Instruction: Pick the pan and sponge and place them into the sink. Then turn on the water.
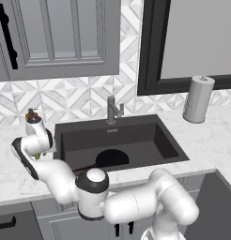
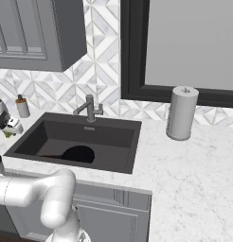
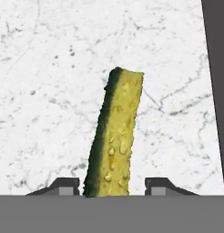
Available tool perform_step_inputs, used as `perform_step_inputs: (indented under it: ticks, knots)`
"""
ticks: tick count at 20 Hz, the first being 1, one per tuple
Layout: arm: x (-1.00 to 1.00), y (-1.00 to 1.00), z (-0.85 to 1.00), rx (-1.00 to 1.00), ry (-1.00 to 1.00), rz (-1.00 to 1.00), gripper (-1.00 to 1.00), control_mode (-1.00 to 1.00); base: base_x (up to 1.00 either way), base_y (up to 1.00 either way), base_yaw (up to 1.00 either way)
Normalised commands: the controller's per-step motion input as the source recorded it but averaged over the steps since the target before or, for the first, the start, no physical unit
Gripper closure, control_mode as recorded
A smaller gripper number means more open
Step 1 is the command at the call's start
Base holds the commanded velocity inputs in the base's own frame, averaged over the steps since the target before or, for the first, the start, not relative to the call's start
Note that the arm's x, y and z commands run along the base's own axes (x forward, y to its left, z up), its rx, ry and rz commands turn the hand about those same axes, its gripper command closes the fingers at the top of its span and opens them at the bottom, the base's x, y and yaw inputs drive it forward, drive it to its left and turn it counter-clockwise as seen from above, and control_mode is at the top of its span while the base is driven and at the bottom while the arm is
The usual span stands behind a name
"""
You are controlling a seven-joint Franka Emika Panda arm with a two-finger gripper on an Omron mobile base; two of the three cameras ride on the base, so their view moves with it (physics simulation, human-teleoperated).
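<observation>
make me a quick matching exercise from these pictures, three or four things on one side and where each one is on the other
Things:
1. pan
2. sponge
3. paper towel roll
4. soap dispenser

Places:
a. between the gripper fingertips
b. on the counter right of the sink
c. inside the sink
d. on the counter left of the sink, by the wall

Pairs: 1-c, 2-a, 3-b, 4-d
</observation>
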Motion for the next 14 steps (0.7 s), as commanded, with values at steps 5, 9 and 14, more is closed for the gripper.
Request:
perform_step_inputs:
  ticks: [5,9,14]
  knots:
    - [0.04,0.03,-0.44,0.0,0.0,-0.02,1.0,-1.0,0.0,0.0,0.0]
    - [-0.24,-0.16,0.04,0.0,0.01,-0.03,1.0,-1.0,0.0,0.0,0.0]
    - [-0.68,-0.88,0.34,0.0,-0.01,-0.03,1.0,-1.0,0.0,0.0,0.0]
